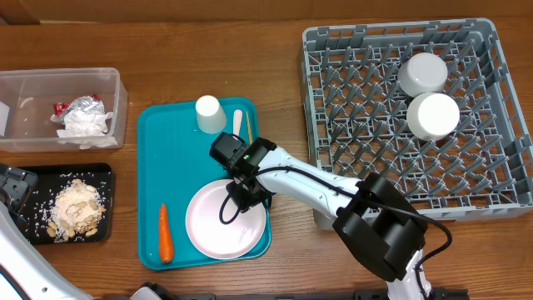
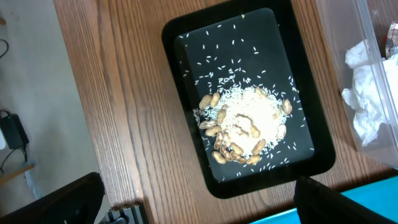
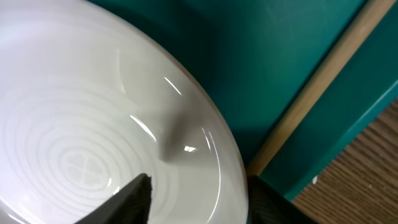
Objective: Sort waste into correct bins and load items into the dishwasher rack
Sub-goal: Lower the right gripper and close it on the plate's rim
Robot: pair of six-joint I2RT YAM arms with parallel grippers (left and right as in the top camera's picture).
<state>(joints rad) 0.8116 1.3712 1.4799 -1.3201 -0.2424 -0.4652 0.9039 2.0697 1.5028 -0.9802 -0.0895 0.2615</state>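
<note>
Holding 2 bowls (image 1: pixel 424 73): rack (image 1: pixel 310 92); tub (image 1: pixel 58 73): napkin (image 1: pixel 83 125), foil (image 1: pixel 83 105); black tray (image 2: pixel 186 93): nuts (image 2: pixel 227 152); left pincer (image 2: pixel 199 205) released; right pincer (image 3: pixel 202 202) astride plate (image 3: pixel 74 124), grip unclear

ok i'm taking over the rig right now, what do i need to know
Grippers: left gripper open and empty, over the black tray; right gripper astride the plate rim on the teal tray, unclear whether clamped yet.
Done: napkin and foil wrapper in the clear tub, food scraps in the black tray, two bowls upside down in the rack.
Left: plate, cup and utensil go from the teal tray to the rack. A carrot also lies there, unsorted.
</note>
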